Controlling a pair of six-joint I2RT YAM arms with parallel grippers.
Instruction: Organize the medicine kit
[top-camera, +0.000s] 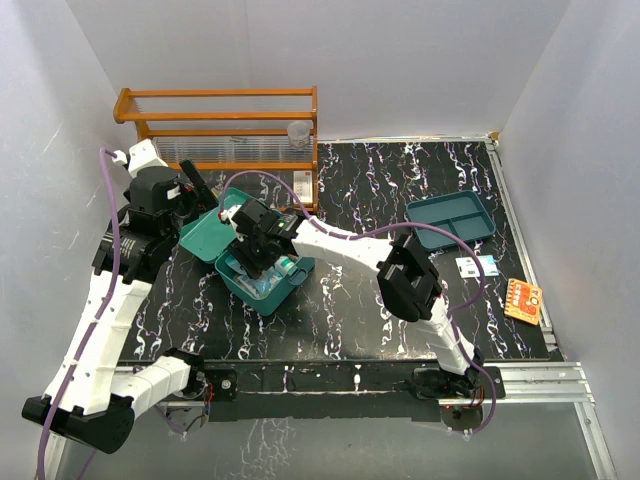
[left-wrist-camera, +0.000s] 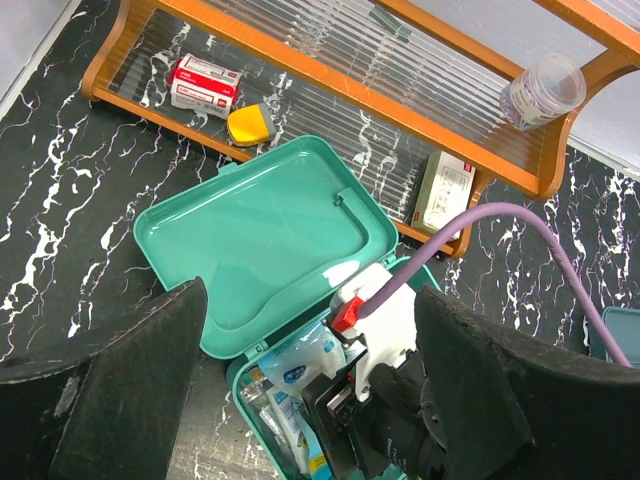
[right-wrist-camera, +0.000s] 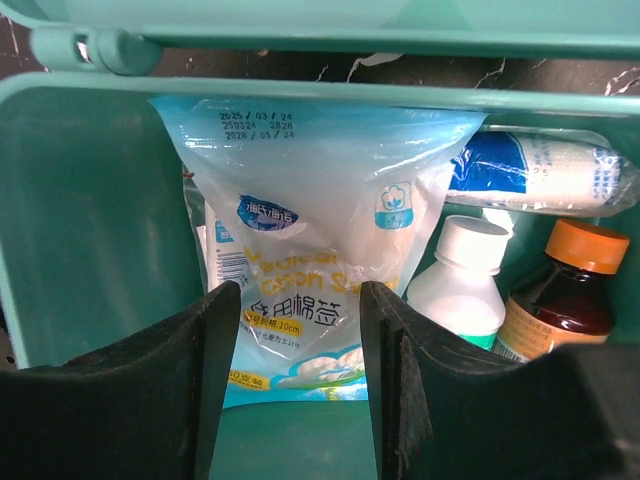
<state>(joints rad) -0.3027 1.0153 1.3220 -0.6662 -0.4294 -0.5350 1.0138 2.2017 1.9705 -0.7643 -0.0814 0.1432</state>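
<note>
Grasping the cotton swab bag looks to us like the step in hand. In the top external view, the medicine kit (top-camera: 288, 288) lies open on the worktop (top-camera: 350, 320), directly under the right end effector (top-camera: 262, 262), which reaches down into it. The left end effector (top-camera: 200, 195) hovers just beside the open lid (top-camera: 205, 240), touching nothing that we can see.

In the left wrist view, that end effector's jaws stand wide and empty. The lid lies below and between them, and the right arm's wrist is just ahead. We would hold it there, clear of the purple cable (left-wrist-camera: 480, 225).

In the right wrist view, the jaws stand partly apart, astride the lower part of the cotton swab bag (right-wrist-camera: 310, 200), which stands inside the kit against its far wall. The bag's face looks flat, not pinched, so we judge it free. Just right of the fingers sit a white bottle (right-wrist-camera: 462, 285) and a brown bottle (right-wrist-camera: 560, 300), with a blue-and-white wrapped roll (right-wrist-camera: 545, 170) beyond them. To do this well, we should close the pads on the soft bag and avoid drifting right toward the bottles.
</note>
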